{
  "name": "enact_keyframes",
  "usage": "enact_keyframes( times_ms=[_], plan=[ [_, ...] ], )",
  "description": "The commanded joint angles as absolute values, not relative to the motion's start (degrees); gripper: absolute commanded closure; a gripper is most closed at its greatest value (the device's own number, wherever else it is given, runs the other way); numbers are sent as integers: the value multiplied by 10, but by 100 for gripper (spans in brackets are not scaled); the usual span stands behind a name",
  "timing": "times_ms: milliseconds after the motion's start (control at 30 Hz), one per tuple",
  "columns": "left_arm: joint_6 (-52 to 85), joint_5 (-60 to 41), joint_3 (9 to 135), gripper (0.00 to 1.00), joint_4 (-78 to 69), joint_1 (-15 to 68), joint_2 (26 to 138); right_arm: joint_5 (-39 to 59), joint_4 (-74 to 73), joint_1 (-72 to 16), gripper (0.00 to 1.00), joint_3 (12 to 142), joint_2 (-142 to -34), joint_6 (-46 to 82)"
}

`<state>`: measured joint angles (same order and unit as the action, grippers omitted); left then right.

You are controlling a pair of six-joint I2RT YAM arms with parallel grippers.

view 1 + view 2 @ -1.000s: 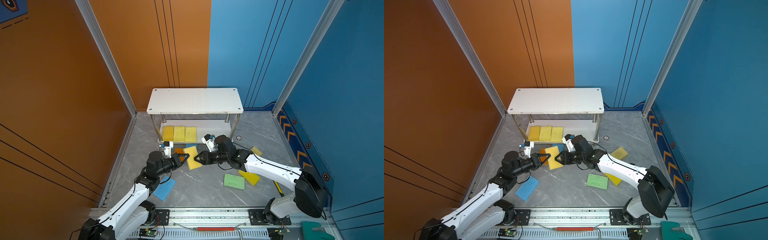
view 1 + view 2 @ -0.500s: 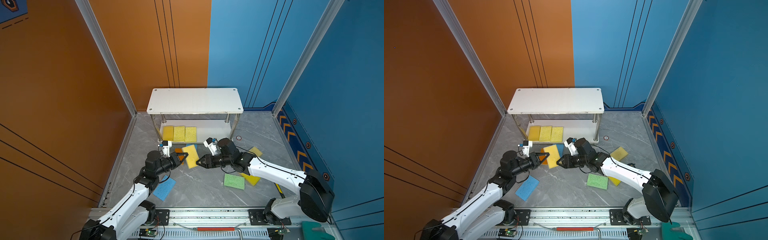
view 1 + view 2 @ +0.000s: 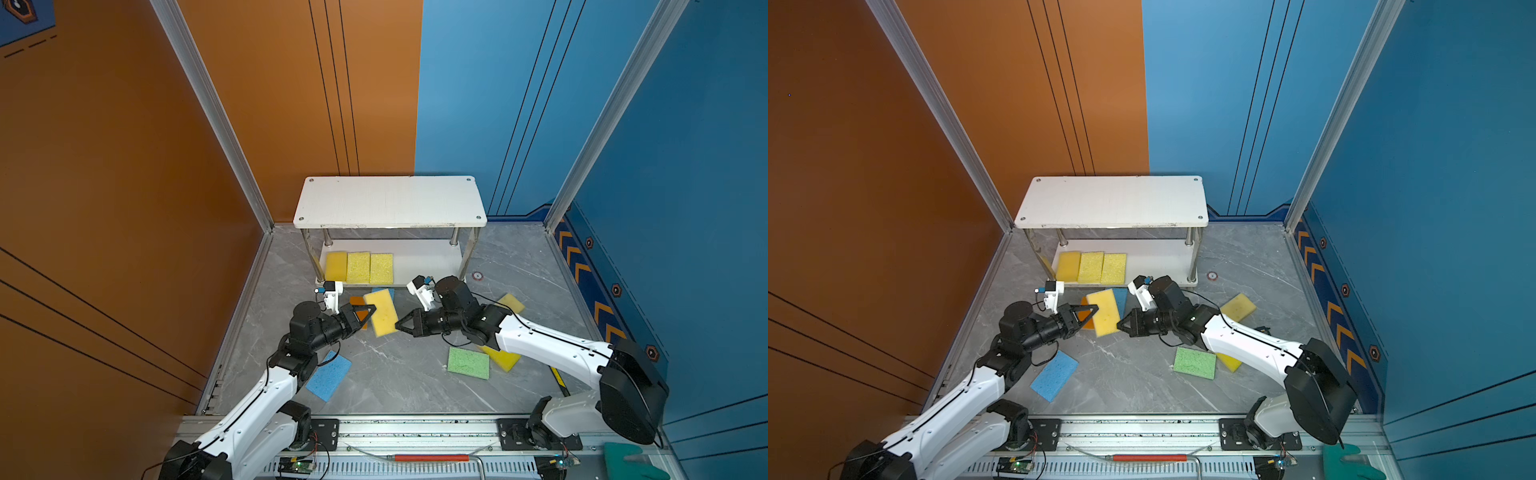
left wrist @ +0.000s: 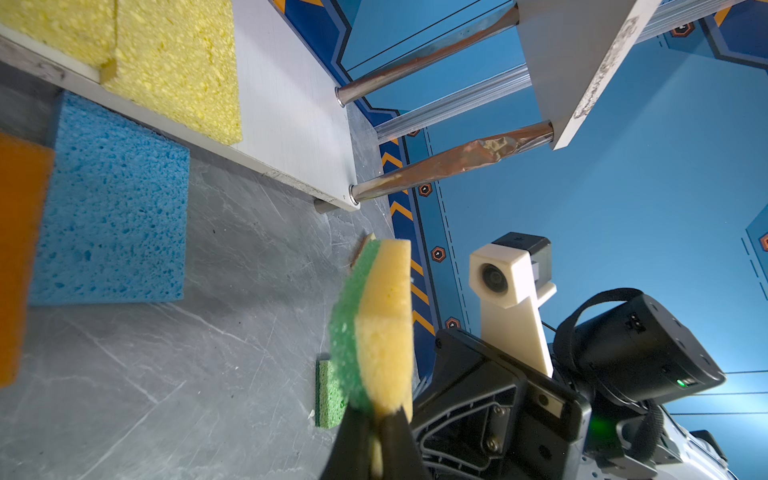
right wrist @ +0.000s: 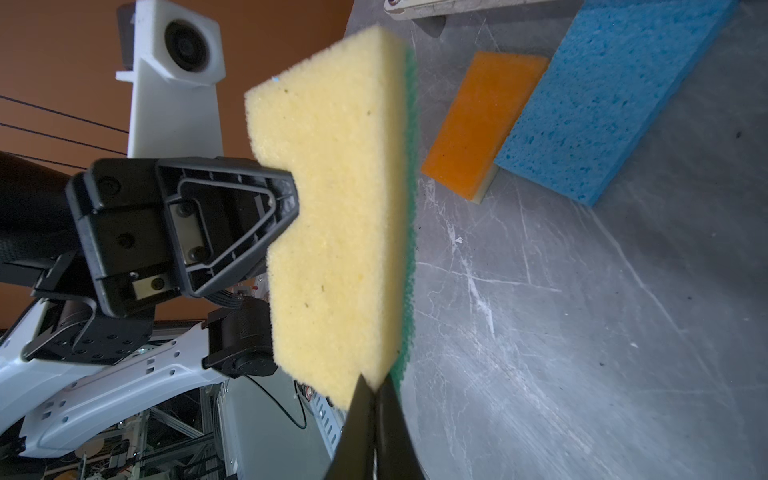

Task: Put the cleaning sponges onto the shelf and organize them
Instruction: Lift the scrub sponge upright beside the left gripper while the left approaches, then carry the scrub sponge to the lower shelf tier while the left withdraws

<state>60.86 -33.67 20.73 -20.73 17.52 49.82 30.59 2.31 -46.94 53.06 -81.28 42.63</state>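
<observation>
We see a yellow foam sponge with a green scouring back (image 3: 382, 311) (image 3: 1104, 311) held up off the floor, standing on edge between the two arms, just in front of the shelf. The left gripper (image 3: 372, 309) (image 3: 1094, 309) pinches one edge of it; in the left wrist view its fingers (image 4: 353, 436) squeeze the foam thin between them. The right gripper (image 3: 399, 324) (image 3: 1120, 324) is clamped tight on the opposite edge, and in the right wrist view its fingertips (image 5: 357, 411) meet around a sliver of the sponge (image 5: 332, 208).

Under and behind the held sponge, an orange rectangular sponge (image 3: 356, 301) (image 5: 482, 120) and a blue porous sponge by the shelf (image 3: 1120, 299) (image 5: 602, 95) lie flat on the grey marbled floor (image 3: 395, 374), side by side and touching.

Beyond them stands the white two-tier shelf with metal posts (image 3: 390, 201). Its top board is bare. On its lower board (image 3: 424, 262), a row of three yellow porous sponges (image 3: 358, 267) lies edge to edge at the left end.

Further out on the floor, we find a second blue sponge (image 3: 329, 376) beside the left arm, a green sponge (image 3: 468, 363) near the right arm, a yellow sponge partly under the right arm (image 3: 503, 359) just beside the green one, and a pale yellow sponge (image 3: 511, 303) behind that arm.
</observation>
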Motion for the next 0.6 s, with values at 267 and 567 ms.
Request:
enact_keyframes(
  times_ms=[267, 567],
  plan=[
    [571, -392, 238, 2, -124, 82, 442, 208, 22, -431, 100, 533, -780, 445],
    [342, -270, 399, 2, 280, 27, 357, 120, 53, -360, 100, 584, -822, 453]
  ],
)
